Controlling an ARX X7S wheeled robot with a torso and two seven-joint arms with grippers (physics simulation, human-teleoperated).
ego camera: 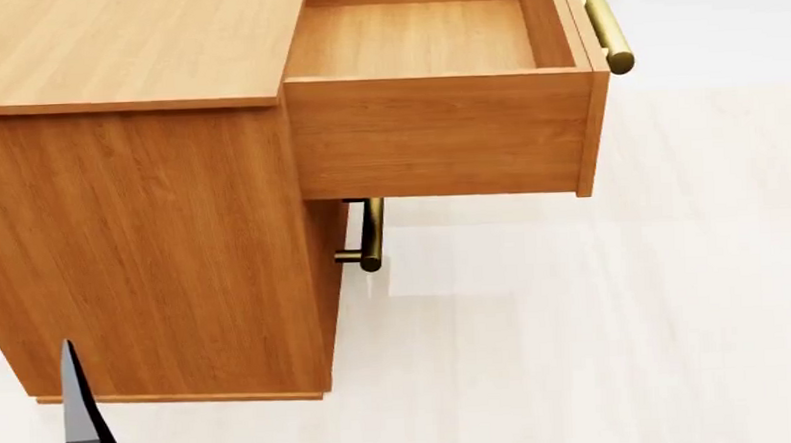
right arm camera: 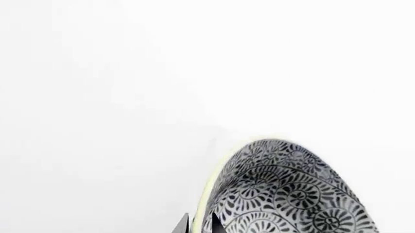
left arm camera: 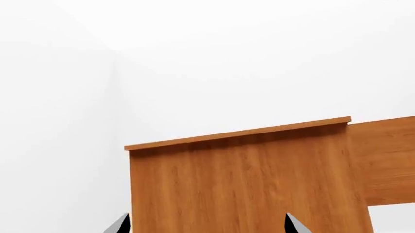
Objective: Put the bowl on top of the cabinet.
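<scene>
Head view first: we look down on the tall orange-brown wood-grain cabinet (ego camera: 141, 193), whose flat top is bare in the part we can see, with its drawer (ego camera: 437, 90) pulled out and showing nothing inside. A brass bar handle (ego camera: 607, 30) runs along the drawer front and a second one (ego camera: 367, 238) sits on the front below it. Only one dark fingertip of our left gripper (ego camera: 81, 415) pokes up near the cabinet's side panel.

From the left wrist view we see that gripper's (left arm camera: 206, 225) two dark tips spread wide with only cabinet wood showing beyond the gap between them, so we read it as released and holding nothing.

The deep round white bowl with the dense grey-black floral pattern and pale rim (right arm camera: 285, 194) appears only in the right wrist view, tilted on edge against a blank white background. Our right gripper (right arm camera: 199, 224) has its two dark tips close together either side of the pale rim, so we judge it is pinching the bowl by its wall. The bowl is out of the head view, so we cannot place it relative to the cabinet.

We judge the carry step is in hand, with placing not yet done. Next we need to bring the right arm over the open drawer, not the cabinet top, level the bowl, lower it into the drawer, then let go.
</scene>
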